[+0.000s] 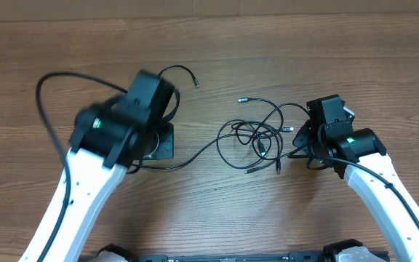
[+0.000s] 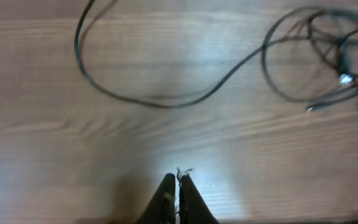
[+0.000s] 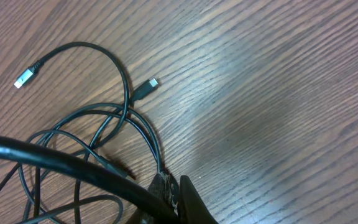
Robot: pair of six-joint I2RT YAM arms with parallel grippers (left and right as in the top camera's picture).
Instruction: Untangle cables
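Wooden table point(image 1: 217, 218) lay bare along its far edge and its near side. At left, the left gripper point(image 2: 178, 186) hung with jaws pressed together on nothing, near one long loose strand. Right of centre the cables point(image 1: 255, 133) sat knotted, and the right gripper point(image 3: 174, 193), at their right edge, pinched one strand.

Bright, even light falls on the brown wood-grain tabletop point(image 1: 268, 211). Overhead, the white-and-black left arm point(image 1: 115, 131) is motion-smeared. The left wrist view is soft, blurring the thin black cables point(image 2: 166, 102), with pale glare on the wood. The right wrist view is sharp.
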